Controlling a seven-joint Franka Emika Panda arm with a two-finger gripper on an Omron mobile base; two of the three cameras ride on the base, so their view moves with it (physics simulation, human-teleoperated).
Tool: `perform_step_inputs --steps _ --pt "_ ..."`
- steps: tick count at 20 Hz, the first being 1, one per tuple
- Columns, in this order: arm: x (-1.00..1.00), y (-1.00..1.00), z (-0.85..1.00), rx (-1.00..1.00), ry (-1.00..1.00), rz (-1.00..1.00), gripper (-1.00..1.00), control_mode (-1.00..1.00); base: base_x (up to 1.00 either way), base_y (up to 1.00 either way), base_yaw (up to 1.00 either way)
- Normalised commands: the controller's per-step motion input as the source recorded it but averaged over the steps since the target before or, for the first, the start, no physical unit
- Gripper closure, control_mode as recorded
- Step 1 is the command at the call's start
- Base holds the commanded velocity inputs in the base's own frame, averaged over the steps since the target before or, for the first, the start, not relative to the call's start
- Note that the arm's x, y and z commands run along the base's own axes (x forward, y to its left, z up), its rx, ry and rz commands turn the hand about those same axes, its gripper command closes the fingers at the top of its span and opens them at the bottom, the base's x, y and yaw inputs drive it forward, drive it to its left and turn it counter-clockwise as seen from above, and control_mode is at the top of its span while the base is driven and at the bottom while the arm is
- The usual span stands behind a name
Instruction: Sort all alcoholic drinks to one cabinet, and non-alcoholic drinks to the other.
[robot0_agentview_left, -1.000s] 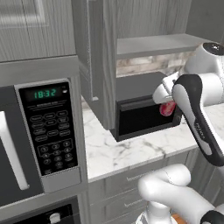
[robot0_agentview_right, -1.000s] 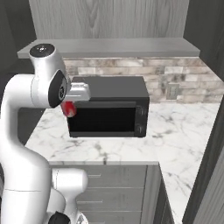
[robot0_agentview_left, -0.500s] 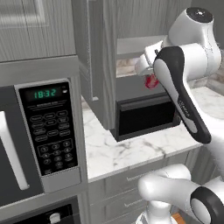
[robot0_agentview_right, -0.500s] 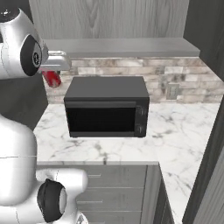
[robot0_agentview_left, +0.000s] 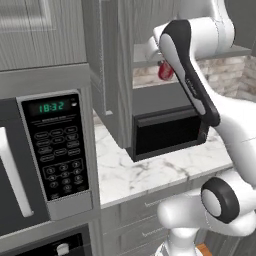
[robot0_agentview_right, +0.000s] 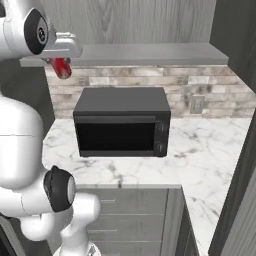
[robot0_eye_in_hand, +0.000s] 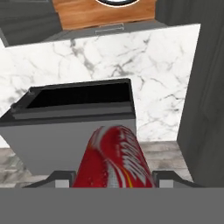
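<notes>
The tool (robot0_eye_in_hand: 113, 181) grips the red soda can (robot0_eye_in_hand: 114, 158) between its fingers. Can and tool hang high above the black microwave (robot0_agentview_right: 121, 121) on the counter (robot0_agentview_right: 210, 145).

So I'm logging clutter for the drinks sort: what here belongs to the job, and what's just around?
Job:
- red soda can, held in the gripper
- open cabinet door

Just around:
- black countertop microwave
- built-in microwave with keypad
- marble counter

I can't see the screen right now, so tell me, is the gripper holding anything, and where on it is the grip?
Yes. The gripper is shut on the red soda can, gripping its sides, above the black microwave.
</notes>
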Motion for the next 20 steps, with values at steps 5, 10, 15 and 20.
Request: perform_step_inputs --steps 5,10,15,20 --pt "0.66 0.0 0.02 0.0 0.0 0.0 1.0 -1.0 0.0 0.0 0.0" --pt "0.63 0.0 0.01 0.0 -0.01 0.0 1.0 -1.0 0.0 0.0 0.0" --pt "0.73 0.0 0.0 0.0 -0.01 0.0 1.0 -1.0 0.0 0.0 0.0" --pt "0.85 0.0 0.0 0.01 0.0 0.01 1.0 -1.0 0.0 0.0 0.0"
